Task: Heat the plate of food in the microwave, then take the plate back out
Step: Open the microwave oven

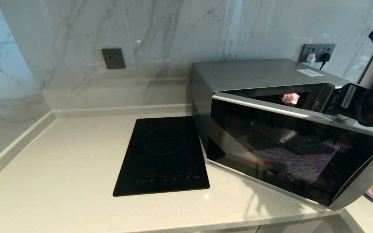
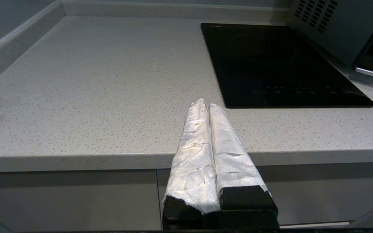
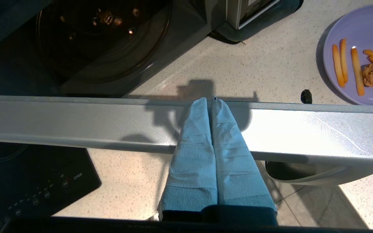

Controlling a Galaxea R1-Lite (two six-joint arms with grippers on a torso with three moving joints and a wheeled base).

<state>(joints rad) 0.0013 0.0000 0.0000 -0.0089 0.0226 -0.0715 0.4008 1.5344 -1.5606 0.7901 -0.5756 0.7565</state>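
**Hovering over the open door**

Pressing its blue-wrapped fingers (image 3: 202,129) together on nothing, the right gripper (image 3: 209,100) hangs above the top edge of the microwave (image 1: 254,76) door. The plate of food (image 3: 364,29) sits on the counter (image 1: 60,168) near its right edge, beside the microwave. The left gripper (image 2: 206,105), also closed and empty, idles at the counter's front edge.

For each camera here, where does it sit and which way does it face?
Head: high, facing down at the silver-grey microwave, door ajar; right arm at the edge.
Left wrist: low at the counter's front, over the shut left tool.
Right wrist: above the door's top edge, over the shut right tool; lilac-purple plate of food beyond.
All share the flat black glass hob.
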